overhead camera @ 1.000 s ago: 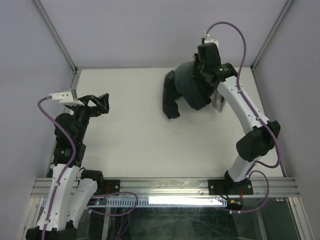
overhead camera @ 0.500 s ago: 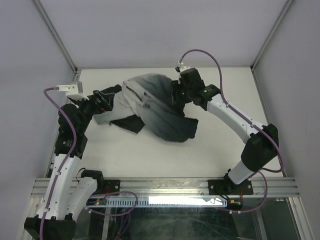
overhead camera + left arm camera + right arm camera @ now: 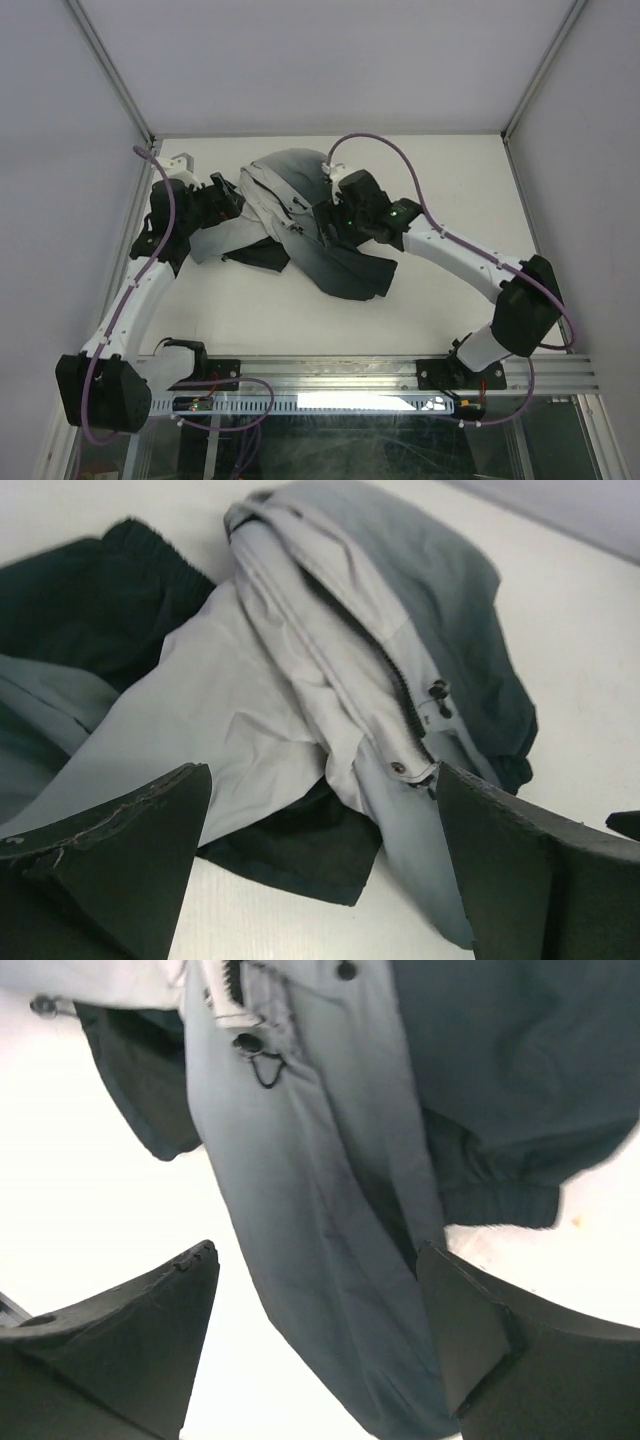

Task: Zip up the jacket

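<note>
The jacket (image 3: pixel 300 215) lies crumpled on the white table (image 3: pixel 450 170), light grey at the left and dark teal-black at the right. Its dark zipper line (image 3: pixel 405 700) runs down a grey front edge, with a snap below it. My left gripper (image 3: pixel 226 193) is at the jacket's left edge, open, well above the table with a dark cuff and grey fabric (image 3: pixel 270 700) just ahead of the left gripper (image 3: pixel 320 870). My right gripper (image 3: pixel 325 225) hangs over the jacket's middle, open; a grey-to-dark panel (image 3: pixel 330 1180) runs between the spread fingers of the right gripper (image 3: pixel 315 1330). A zipper pull (image 3: pixel 250 1045) shows above.
Metal frame posts (image 3: pixel 115 75) and grey walls close in the table at the back and sides. The aluminium rail (image 3: pixel 330 375) with both arm bases runs along the near edge. White table surface (image 3: pixel 260 310) shows in front of the jacket.
The right arm swept the bunched jacket from the back right to the middle and its jaws went from shut to open. The left arm came down at the jacket's left edge.
</note>
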